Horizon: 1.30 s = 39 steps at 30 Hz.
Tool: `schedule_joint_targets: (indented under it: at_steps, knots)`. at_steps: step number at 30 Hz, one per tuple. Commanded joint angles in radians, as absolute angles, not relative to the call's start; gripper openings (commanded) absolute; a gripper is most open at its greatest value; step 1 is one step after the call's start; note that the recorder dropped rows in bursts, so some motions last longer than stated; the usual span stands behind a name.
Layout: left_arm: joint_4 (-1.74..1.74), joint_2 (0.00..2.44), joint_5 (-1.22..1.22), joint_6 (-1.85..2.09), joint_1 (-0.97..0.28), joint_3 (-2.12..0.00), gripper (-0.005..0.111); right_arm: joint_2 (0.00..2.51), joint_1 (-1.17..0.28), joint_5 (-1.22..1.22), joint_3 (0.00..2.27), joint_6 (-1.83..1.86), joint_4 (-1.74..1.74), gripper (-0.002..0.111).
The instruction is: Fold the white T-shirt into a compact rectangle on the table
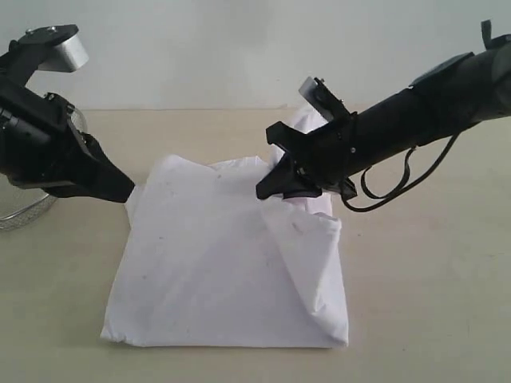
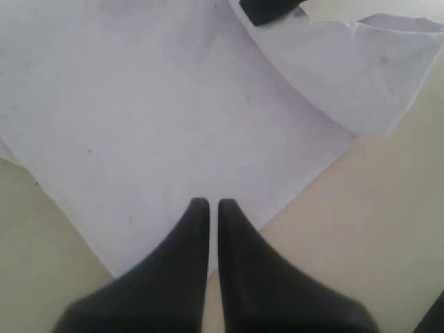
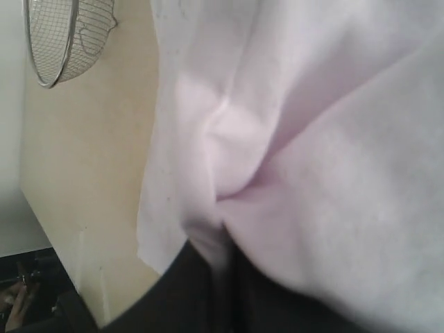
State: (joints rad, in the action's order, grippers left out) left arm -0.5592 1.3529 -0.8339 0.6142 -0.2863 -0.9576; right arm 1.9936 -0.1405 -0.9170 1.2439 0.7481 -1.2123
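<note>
The table (image 1: 431, 303) is a pale beige matte top, with a plain light wall (image 1: 200, 48) behind it and a wire mesh bowl (image 1: 24, 214) at its left edge. The white T-shirt (image 1: 215, 263) lies mid-table, partly folded (only plain white cloth faces up). The right gripper (image 1: 269, 190) pinches a raised fold at its far right. The left gripper (image 1: 125, 192), jaws pressed together, sits at the shirt's far left corner; it grips no cloth.

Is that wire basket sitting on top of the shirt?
No, the wire basket rests on the bare table, apart from the shirt.
</note>
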Motion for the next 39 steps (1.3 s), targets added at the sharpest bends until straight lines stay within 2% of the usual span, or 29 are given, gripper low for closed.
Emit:
schedule_joint_targets:
  at_steps: [1,7,39]
  knots:
    - [-0.534,1.345,-0.839,0.592,-0.289,-0.959,0.005,1.986,-0.180,-0.913,1.271,0.741,-1.241,0.000]
    - [-0.419,1.345,-0.835,0.500,-0.289,-0.959,0.005,1.986,-0.229,-0.899,1.301,0.743,-1.251,0.000]
    - [-0.414,1.213,-0.860,0.485,-0.261,-0.959,0.005,1.999,-0.450,-0.673,1.328,0.705,-1.305,0.000]
